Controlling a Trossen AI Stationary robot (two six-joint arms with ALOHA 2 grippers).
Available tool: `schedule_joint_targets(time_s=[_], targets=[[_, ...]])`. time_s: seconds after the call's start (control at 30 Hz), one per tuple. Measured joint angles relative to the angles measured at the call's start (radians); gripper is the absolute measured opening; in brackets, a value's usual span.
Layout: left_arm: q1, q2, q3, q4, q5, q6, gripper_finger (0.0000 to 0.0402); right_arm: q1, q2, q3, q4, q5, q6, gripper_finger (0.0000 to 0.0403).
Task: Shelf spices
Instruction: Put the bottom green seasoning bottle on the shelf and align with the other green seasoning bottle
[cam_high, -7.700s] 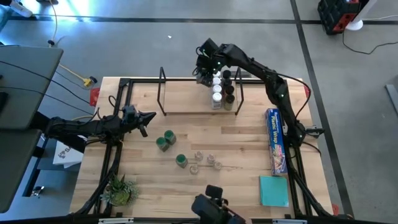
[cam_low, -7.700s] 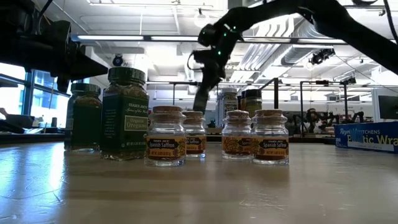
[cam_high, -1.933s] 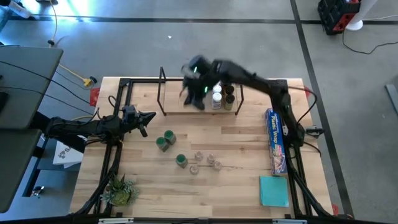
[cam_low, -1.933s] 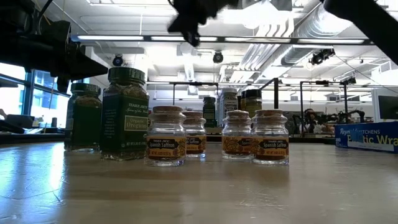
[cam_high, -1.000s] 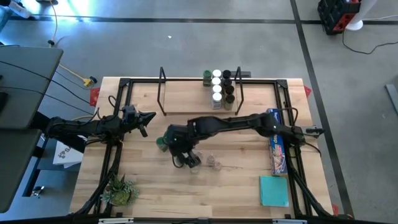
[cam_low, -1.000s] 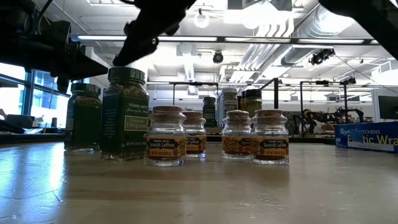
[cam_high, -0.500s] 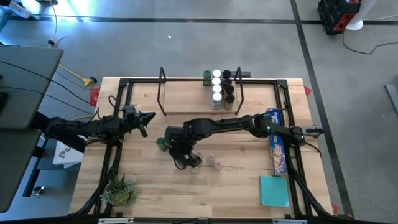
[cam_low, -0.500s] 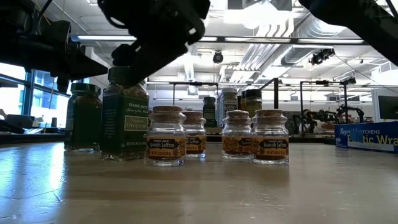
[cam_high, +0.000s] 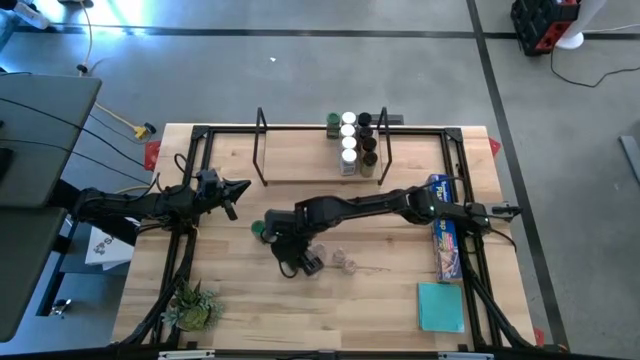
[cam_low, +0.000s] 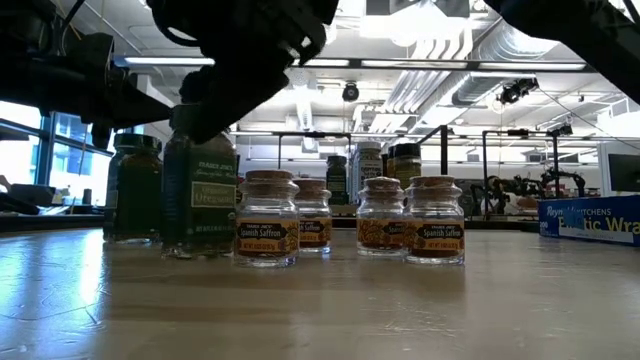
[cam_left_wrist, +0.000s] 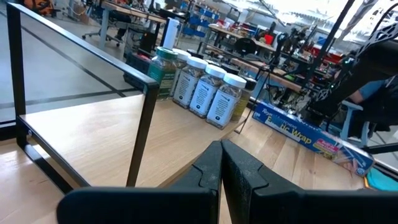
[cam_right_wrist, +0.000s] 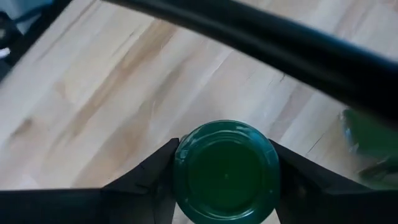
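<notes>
Reaching low, right gripper (cam_right_wrist: 225, 177) clasping green-lidded jar (cam_right_wrist: 226, 171)

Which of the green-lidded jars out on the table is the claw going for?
The green-lidded jar nearest the small clear jars; the right claw has its fingers on both sides of the lid.

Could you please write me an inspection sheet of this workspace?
Surface: light-wood table top, black frame.
Job's things: spice jars clustered at one end of the light-wood shelf with black metal hoops; dark green-lidded jars and cork-topped saffron jars on the table.
Clutter: long blue plastic-wrap box, teal square pad, small green plant.
Grippers: right gripper fingers around a green-lidded jar; left gripper shut, empty, waiting at the table's left edge.
Cables: yellow-tipped cable on the floor.
Surroundings: grey floor, workshop benches behind.
</notes>
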Motion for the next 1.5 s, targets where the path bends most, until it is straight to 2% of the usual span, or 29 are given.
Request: schedule_joint_targets(time_s=[0.2,0.43,0.6,0.8,0.93,1.13,1.5], targets=[[0.0,0.0,0.0,0.0,0.0,0.0,0.0005,-0.025,-0.098,-0.001,-0.031,-0.024,0.224,0.019],[0.0,0.0,0.0,0.0,0.0,0.0,0.0005,-0.14,-0.273,0.0,-0.053,0.131,0.457,0.019],[0.0,0.0,0.0,0.0,0.0,0.0,0.0005,-0.285,-0.339,0.003,-0.059,0.277,0.417,0.019],[0.0,0.0,0.0,0.0,0.0,0.0,0.0005,-0.455,-0.315,-0.001,-0.16,0.284,0.315,0.019],[0.0,0.0,0.0,0.0,0.0,0.0,0.0005,-0.529,-0.279,0.0,-0.185,0.284,0.213,0.019],[0.0,0.0,0.0,0.0,0.0,0.0,0.0005,-0.578,-0.216,0.0,-0.194,0.261,0.06,0.019],[0.0,0.0,0.0,0.0,0.0,0.0,0.0005,-0.619,-0.163,-0.001,-0.224,0.267,0.029,0.0198]])
